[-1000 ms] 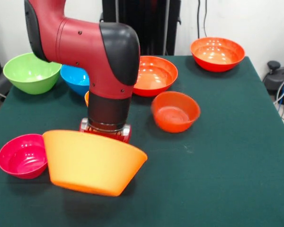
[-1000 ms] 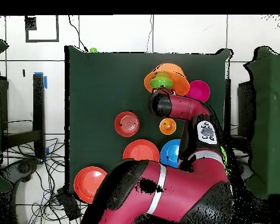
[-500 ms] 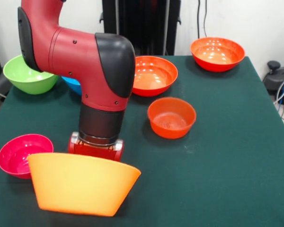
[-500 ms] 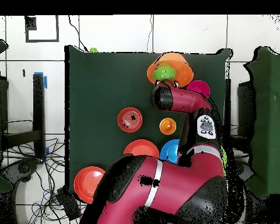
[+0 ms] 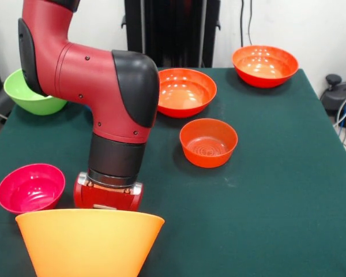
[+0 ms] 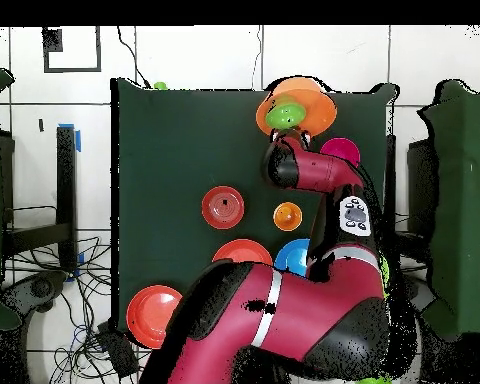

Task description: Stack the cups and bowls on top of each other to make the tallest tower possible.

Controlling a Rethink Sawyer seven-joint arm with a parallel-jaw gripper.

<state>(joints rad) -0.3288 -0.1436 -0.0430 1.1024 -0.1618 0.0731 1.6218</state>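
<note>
Dark green cloth covers the table (image 5: 288, 190), with a white wall and black equipment behind it in the front view. From above, white floor tiles surround the table (image 6: 174, 150).

Front view: the red and black arm (image 5: 98, 98) descends from about 11 o'clock and ends at the gripper (image 5: 106, 199), which sits just behind the rim of the largest orange bowl (image 5: 89, 242) at about 7 o'clock of the picture. The bowl hides the fingers, so I cannot tell how the jaws stand. The pink bowl (image 5: 30, 188) lies at 9 o'clock, just beside the orange bowl. A small red-orange bowl (image 5: 209, 142) sits near the centre, a wider red-orange bowl (image 5: 185, 91) at 12 o'clock, another orange-red bowl (image 5: 264, 65) at 1 o'clock, and the large green bowl (image 5: 29, 92) at 10 o'clock, partly behind the arm.

Overhead view: the largest orange bowl (image 6: 319, 105) is at 12 o'clock by the table's edge, with a small green bowl (image 6: 281, 113) inside it. An orange cup (image 6: 287, 216) stands near the centre, with a blue bowl (image 6: 292, 257) just below it
</note>
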